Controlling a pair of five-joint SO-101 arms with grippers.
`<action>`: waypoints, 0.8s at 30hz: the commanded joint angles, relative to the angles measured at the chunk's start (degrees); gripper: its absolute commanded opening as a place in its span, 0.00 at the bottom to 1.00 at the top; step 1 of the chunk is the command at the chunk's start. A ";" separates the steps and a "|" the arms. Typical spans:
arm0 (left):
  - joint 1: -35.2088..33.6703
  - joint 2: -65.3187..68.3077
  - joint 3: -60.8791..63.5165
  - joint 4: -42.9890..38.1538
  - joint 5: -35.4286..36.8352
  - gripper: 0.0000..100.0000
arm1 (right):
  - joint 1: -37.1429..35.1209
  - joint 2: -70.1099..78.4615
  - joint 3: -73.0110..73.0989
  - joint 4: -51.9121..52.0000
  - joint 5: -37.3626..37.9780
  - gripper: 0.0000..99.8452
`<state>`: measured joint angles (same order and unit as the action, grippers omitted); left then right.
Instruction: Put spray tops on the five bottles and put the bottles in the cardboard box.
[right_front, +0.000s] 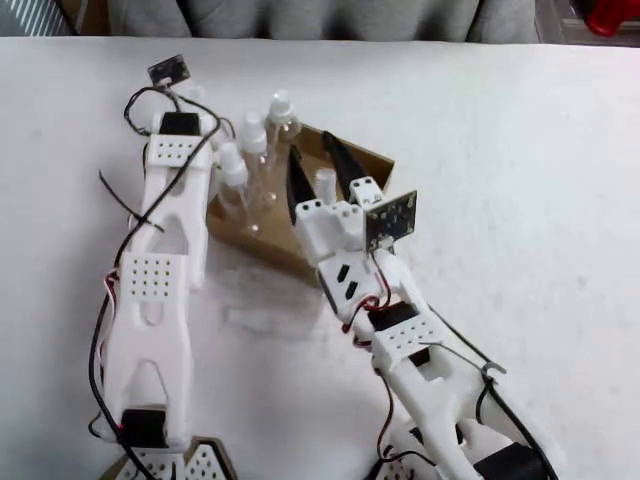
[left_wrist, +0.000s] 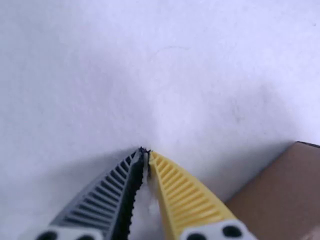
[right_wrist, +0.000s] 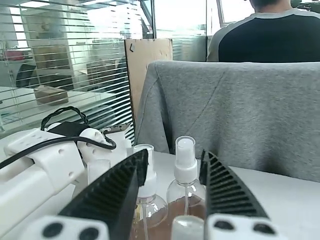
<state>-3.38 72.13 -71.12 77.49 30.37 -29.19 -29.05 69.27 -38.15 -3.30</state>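
Note:
The cardboard box (right_front: 372, 160) lies in the middle of the table. Three clear bottles with white spray tops (right_front: 255, 135) stand along its far left side. My right gripper (right_front: 310, 144) hovers over the box, open, its black fingers (right_front: 297, 185) on either side of another white-topped bottle (right_front: 325, 183) without touching it. In the right wrist view this gripper (right_wrist: 174, 153) frames that bottle's top (right_wrist: 186, 226) near its base, with two spray-topped bottles (right_wrist: 185, 172) beyond. My left gripper (left_wrist: 145, 151) is shut on nothing, low over the white table beside a box corner (left_wrist: 287, 192).
The left arm (right_front: 160, 270) stretches along the box's left side. A faint clear shape (right_front: 255, 318) lies on the table in front of the box. A chair draped in grey cloth (right_wrist: 235, 110) stands behind the table, with a person seated beyond it.

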 joint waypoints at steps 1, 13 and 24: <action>-0.04 0.13 -1.58 -2.11 -0.26 0.02 | -0.13 -2.33 -0.97 0.57 -0.18 0.13; -0.40 -0.40 -1.67 -2.29 -0.62 0.02 | 0.57 -23.25 -1.05 30.02 -0.09 0.13; -3.82 -0.04 -7.74 5.71 -0.79 0.02 | 8.48 -47.87 -0.97 67.47 0.44 0.13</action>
<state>-4.97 72.48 -73.14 78.46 30.20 -23.03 -71.78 69.36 21.98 -3.30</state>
